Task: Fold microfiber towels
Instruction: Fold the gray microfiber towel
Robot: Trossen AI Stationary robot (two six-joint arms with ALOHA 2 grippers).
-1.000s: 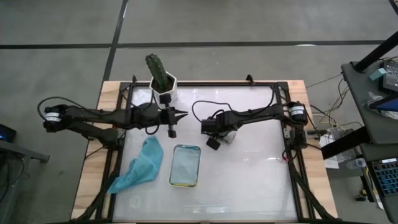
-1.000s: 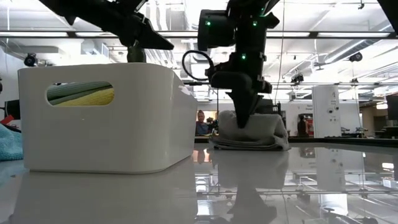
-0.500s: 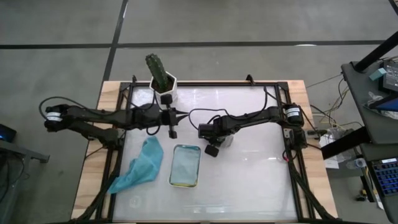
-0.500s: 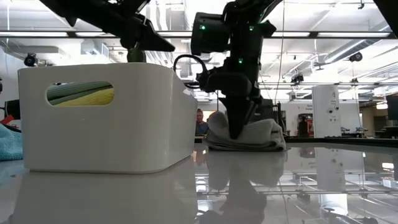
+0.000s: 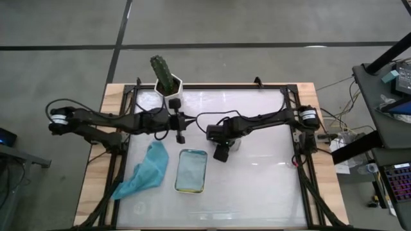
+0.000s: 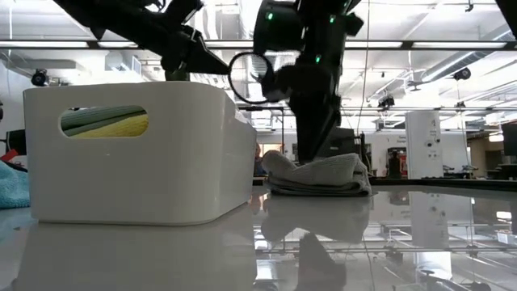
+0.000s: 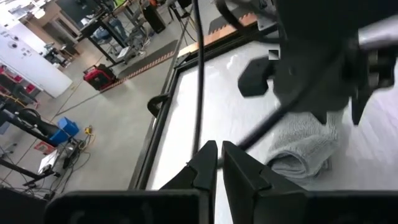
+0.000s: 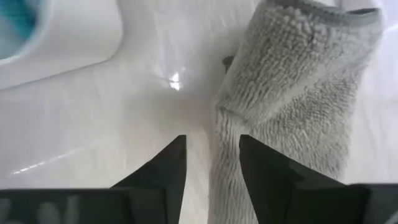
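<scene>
Two arms reach toward the middle of my glossy white table (image 5: 257,186), which sits in a wooden frame on a grey floor. I see the right gripper (image 5: 220,153) just right of centre in the high view, its fingers spread apart over the folded grey towel (image 6: 319,175), holding nothing. My left gripper (image 5: 180,136) hangs left of centre with its fingers pressed together, empty. The teal towel (image 5: 144,171) lies crumpled at lower left, beside the white tray (image 5: 191,171); through the tray's handle slot in the low view I make out green and yellow cloths (image 6: 105,121). A potted cactus (image 5: 165,78) stands at the table's upper edge. Beyond the table, the low view shows an open workshop with ceiling lights
</scene>
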